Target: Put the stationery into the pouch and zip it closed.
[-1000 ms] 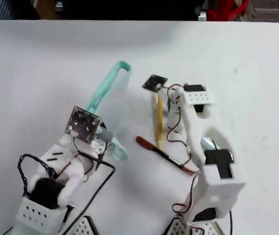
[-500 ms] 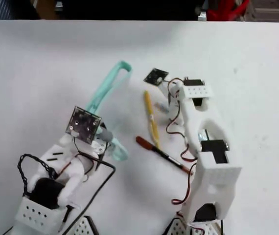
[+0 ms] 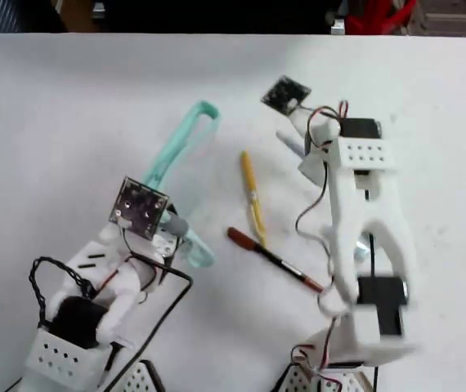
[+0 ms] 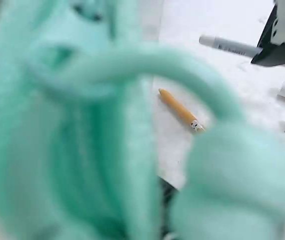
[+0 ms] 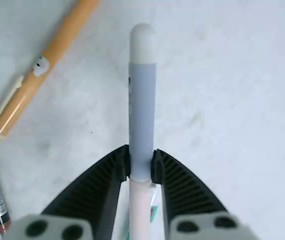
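**Right claw now on the marker**

The right claw (image 5: 141, 161) has left the orange pen (image 3: 253, 196) lying on the surface (image 3: 69, 90) and moved farther out. It is now closed on the grey marker (image 5: 142, 100), so one item looks ready to carry. The pouch (image 3: 176, 147) lies apart, toward the left arm, with the left claw (image 3: 177, 229) at its near end — its grip I cannot tell.

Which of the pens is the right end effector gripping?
The grey-blue marker with the white cap, clamped in the right end effector. The orange pen and the red-tipped black pen lie free on the table.
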Robot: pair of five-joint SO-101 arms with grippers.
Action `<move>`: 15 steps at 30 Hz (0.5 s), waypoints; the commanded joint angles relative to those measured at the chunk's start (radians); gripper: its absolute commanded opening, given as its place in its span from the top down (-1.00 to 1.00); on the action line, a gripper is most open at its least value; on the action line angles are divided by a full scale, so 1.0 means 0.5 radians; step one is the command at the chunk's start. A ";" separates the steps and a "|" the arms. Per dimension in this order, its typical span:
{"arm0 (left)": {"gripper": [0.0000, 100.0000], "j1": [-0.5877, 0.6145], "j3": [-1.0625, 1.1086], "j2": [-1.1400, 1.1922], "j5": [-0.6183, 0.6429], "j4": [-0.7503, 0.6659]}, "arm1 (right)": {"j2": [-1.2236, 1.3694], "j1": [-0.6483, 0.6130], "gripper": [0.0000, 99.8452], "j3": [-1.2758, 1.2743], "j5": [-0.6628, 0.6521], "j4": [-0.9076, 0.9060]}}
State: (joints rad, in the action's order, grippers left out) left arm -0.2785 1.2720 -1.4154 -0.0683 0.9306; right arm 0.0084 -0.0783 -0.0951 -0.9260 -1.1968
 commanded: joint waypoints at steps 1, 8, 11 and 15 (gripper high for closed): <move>0.95 0.005 -0.064 0.038 -0.015 -0.037 | -0.446 -0.051 0.97 0.055 -0.003 -0.103; 0.95 -0.002 -0.061 0.038 -0.012 -0.037 | -0.962 -0.348 0.97 0.267 0.816 -0.038; 0.95 -0.002 -0.061 0.038 -0.012 -0.037 | -1.162 -0.465 0.96 0.540 1.375 0.057; 0.95 -0.002 -0.061 0.038 -0.012 -0.037 | -1.361 -0.664 0.96 0.687 1.942 0.345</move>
State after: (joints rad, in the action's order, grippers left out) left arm -0.2785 1.2720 -1.4154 -0.0683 0.9306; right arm -0.5930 -0.3452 0.1765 -0.1665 -1.1370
